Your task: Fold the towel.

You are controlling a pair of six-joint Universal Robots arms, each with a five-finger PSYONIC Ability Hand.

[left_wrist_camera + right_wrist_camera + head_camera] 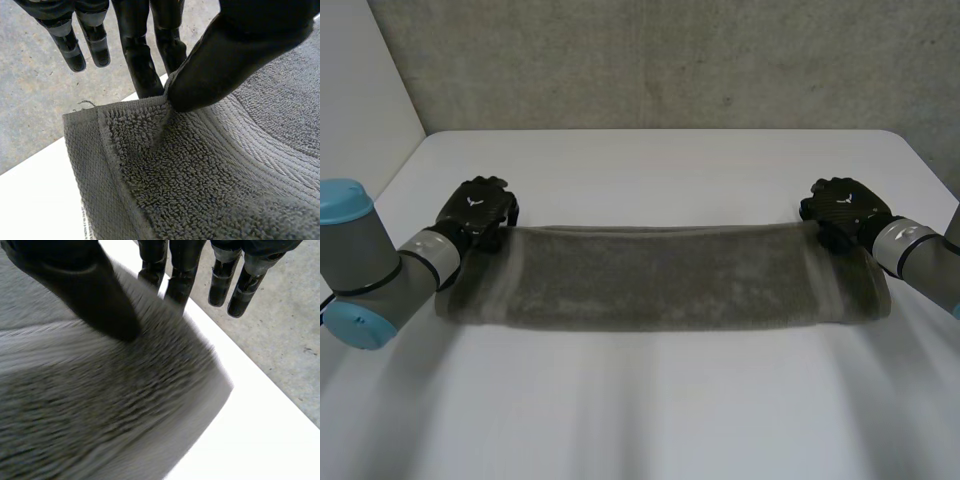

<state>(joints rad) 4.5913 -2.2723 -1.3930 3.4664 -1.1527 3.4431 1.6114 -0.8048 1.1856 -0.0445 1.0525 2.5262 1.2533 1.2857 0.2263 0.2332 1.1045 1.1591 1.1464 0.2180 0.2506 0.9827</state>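
Note:
A grey towel (660, 280) lies across the white table (650, 160) as a long folded strip. My left hand (475, 212) is at its far left corner. In the left wrist view the thumb (235, 55) pinches the towel's (200, 175) hemmed edge against two fingers, while the other fingers stand straight and free. My right hand (845, 208) is at the far right corner. In its wrist view the thumb (85, 285) presses on top of the towel (100, 405), with fingers behind the edge.
A concrete wall (650, 60) rises behind the table's far edge. Bare tabletop stretches in front of the towel and behind it. Beyond the table edge at each hand, the concrete floor (30, 100) is in view.

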